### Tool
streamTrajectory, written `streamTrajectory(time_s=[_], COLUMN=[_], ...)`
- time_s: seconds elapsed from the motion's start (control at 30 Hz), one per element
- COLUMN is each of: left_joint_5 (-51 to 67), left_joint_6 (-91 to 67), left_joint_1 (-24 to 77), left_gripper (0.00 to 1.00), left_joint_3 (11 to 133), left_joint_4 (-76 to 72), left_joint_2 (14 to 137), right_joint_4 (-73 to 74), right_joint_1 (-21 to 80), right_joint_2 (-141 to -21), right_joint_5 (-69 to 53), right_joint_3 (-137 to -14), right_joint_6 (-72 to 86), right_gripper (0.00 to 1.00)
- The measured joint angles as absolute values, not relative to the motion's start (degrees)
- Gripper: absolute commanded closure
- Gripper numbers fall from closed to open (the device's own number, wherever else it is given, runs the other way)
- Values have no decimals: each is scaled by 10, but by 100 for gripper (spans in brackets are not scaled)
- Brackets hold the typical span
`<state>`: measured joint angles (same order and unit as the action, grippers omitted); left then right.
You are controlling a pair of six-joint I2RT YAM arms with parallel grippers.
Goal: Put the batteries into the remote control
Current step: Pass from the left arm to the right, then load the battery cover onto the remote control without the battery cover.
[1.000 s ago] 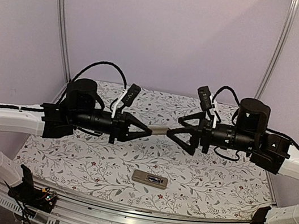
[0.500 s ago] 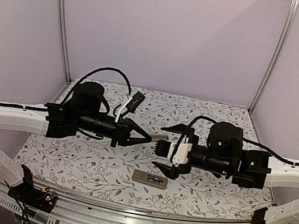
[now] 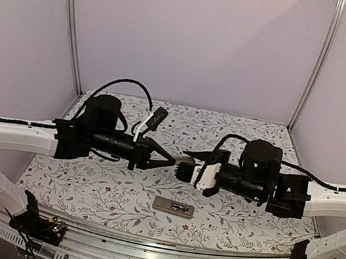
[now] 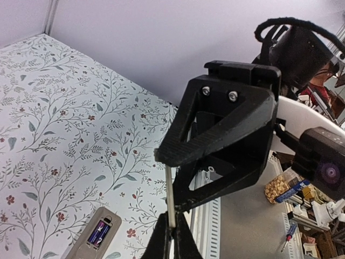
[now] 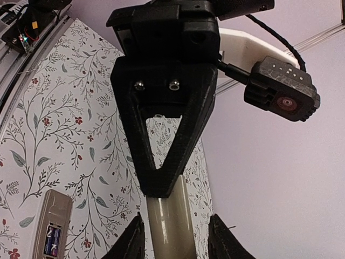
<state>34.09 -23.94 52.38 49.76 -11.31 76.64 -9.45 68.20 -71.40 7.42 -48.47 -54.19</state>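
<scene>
No lettering is legible; the blue marking [image 4: 100,233] inside the remote control [image 4: 80,250] is too blurred.

Table [image 3: 83,188] has a white cloth on it, little leafy sprigs and dark red flowers all over. Behind it and to both sides are plain pale lilac walls [image 3: 195,33], evenly lit. Two silvery poles [image 3: 72,26] rise from its back corners, and a metal rail [image 3: 159,252] runs along its near edge.
</scene>
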Motion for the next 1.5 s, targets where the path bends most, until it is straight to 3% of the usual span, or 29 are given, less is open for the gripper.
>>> streamTrajectory(time_s=[0.4, 0.87, 0.9, 0.93, 0.97, 1.0, 1.1, 1.27, 1.5], left_joint_5=[345, 354, 355, 355, 355, 356, 353, 314, 203], left_joint_6=[-241, -249, -249, -249, -249, -246, -234, -184, -51], left_joint_1=[518, 516, 516, 516, 516, 516, 513, 490, 483], left_gripper=[100, 100, 96, 77, 53, 37, 15, 5, 5], left_joint_3=[498, 498, 498, 498, 498, 498, 501, 509, 508], left_joint_4=[-114, -112, -112, -112, -112, -112, -100, -46, 36], left_joint_2=[766, 766, 766, 766, 766, 766, 766, 752, 687], right_joint_4=[-94, -96, -96, -96, -96, -96, -88, -34, 69], right_joint_1=[686, 688, 688, 688, 688, 689, 689, 686, 615], right_joint_2=[-719, -728, -728, -728, -728, -729, -731, -734, -733], right_joint_5=[88, 100, 100, 100, 100, 101, 102, 93, -45], right_joint_3=[-484, -484, -484, -484, -484, -484, -485, -491, -492], right_joint_6=[-554, -578, -578, -578, -576, -573, -555, -495, -344], right_gripper=[67, 79, 79, 79, 79, 80, 81, 82, 84])
